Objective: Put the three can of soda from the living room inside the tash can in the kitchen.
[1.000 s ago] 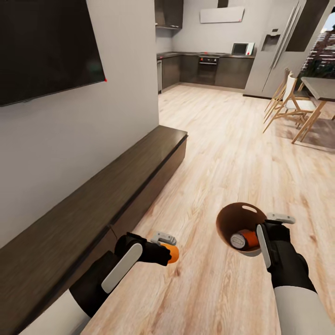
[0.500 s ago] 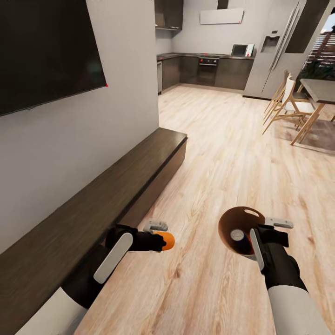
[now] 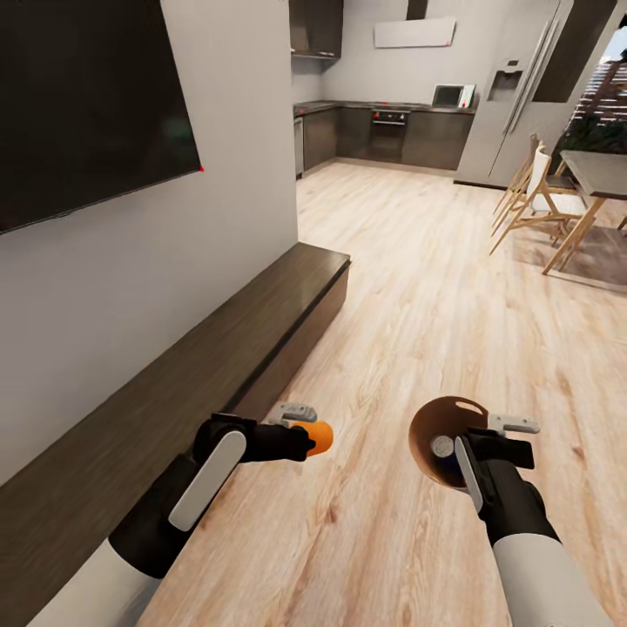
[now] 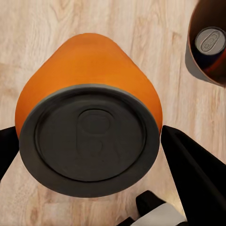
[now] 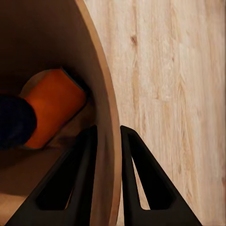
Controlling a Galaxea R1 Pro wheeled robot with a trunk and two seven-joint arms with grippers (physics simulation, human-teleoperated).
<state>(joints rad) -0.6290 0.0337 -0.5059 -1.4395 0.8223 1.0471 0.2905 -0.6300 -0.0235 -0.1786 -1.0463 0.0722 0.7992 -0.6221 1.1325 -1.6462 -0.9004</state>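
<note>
Left gripper fingers clamp orange can, carried clear of floor. Right gripper fingers pinch bin wall for transport; blue can and second orange can inside. Kitchen far ahead

Both arms are built alike: a smooth white upper sleeve near the shoulder gives way to a matte black forearm and wrist housing. Along the left forearm runs a long, rounded white panel, like an inlaid strip, and a narrower white strip lies along the right forearm. The left gripper has a black body with a small pale grey block mounted on top; the right gripper carries a similar pale grey block at its far end. From the wrist cameras, the fingers are plain black, flat-sided wedges that taper to a point, with no markings, screws or cables visible on them.
</note>
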